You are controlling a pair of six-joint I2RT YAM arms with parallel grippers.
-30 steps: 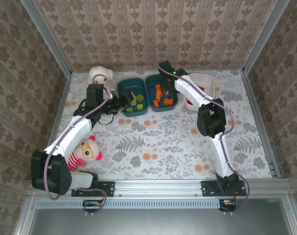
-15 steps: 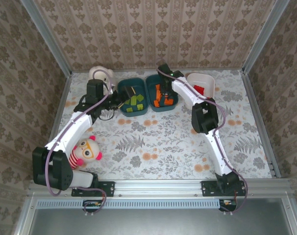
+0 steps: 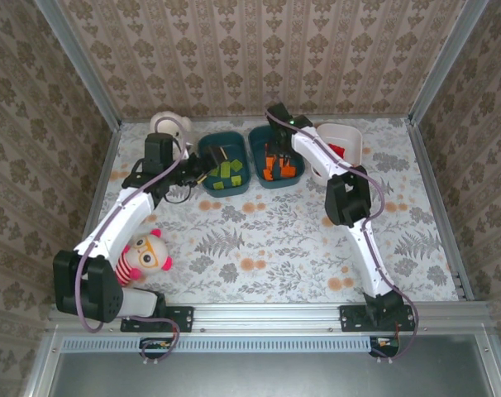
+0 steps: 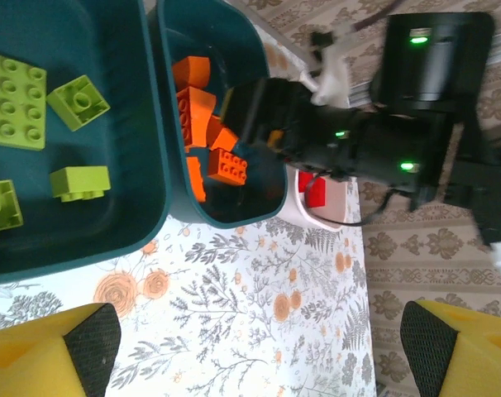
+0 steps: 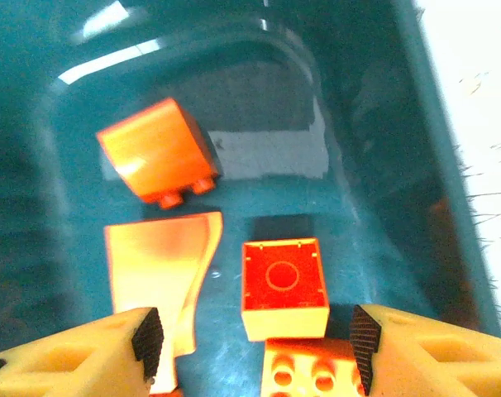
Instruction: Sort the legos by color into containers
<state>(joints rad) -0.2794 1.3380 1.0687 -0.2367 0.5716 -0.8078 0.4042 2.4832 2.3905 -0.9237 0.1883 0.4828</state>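
right tool (image 5: 255, 335), jaws apart and empty, hangs directly over the orange legos (image 5: 159, 157) in the teal container (image 5: 383, 149); a square brick (image 5: 283, 285) lies just below, between its fingers (image 5: 77, 360). left tool (image 4: 259, 343), wide open, is nearer the green legos (image 4: 19, 99).

We're looking down into a lab test booth dressed up like a home: patterned wallpaper panels (image 3: 267, 50) across the top and both sides, bare aluminium posts (image 3: 77, 62) at the corners, floral cloth (image 3: 259, 240) mid-frame, mounting rail (image 3: 267, 315) along the bottom.
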